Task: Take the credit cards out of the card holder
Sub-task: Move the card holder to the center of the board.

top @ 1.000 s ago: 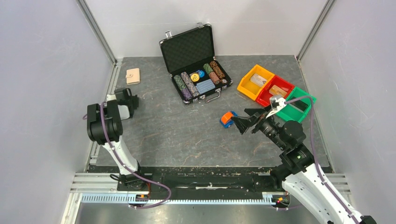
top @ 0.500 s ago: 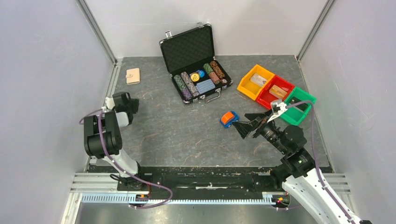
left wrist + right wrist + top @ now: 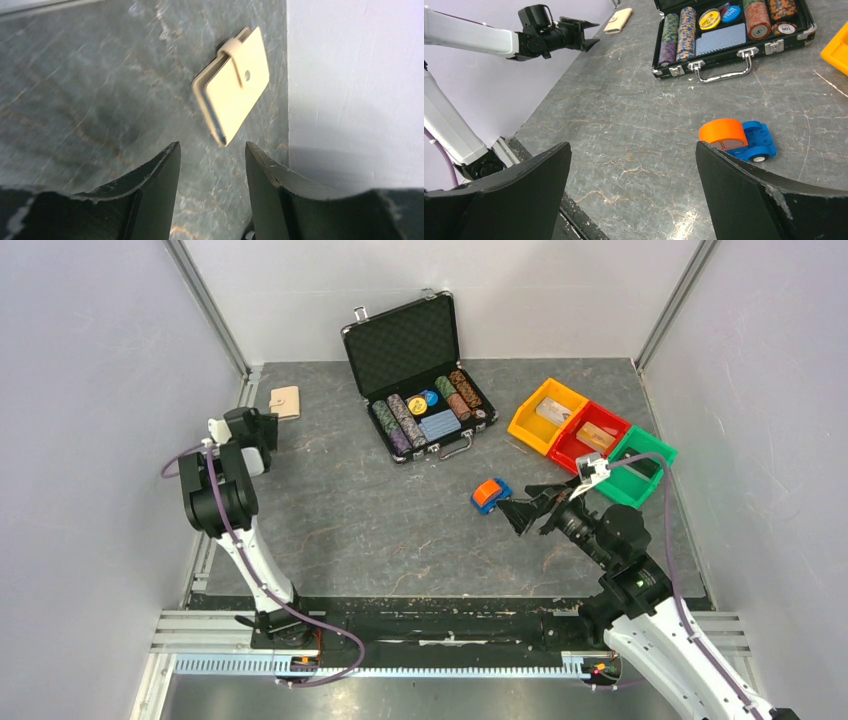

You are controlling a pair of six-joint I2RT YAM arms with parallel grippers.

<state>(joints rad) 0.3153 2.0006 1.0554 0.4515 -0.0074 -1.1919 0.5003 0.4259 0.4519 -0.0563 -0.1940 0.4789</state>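
The card holder (image 3: 285, 402), a small tan wallet closed by its snap tab, lies flat near the back left corner of the table; it also shows in the left wrist view (image 3: 235, 90) and far off in the right wrist view (image 3: 619, 21). The credit cards are hidden inside it. My left gripper (image 3: 270, 430) hovers just short of the card holder, open, with only bare table between its fingertips (image 3: 211, 145). My right gripper (image 3: 515, 510) hangs wide open and empty over the middle right of the table (image 3: 631, 147).
An open black chip case (image 3: 420, 375) stands at the back centre. An orange and blue toy car (image 3: 488, 495) sits just beyond my right gripper. Yellow (image 3: 546, 415), red (image 3: 590, 435) and green (image 3: 640, 465) bins line the right. The left wall runs right beside the card holder.
My left gripper has moved back toward the card holder and its jaws have opened from shut. The right arm has shifted slightly, jaws still wide.
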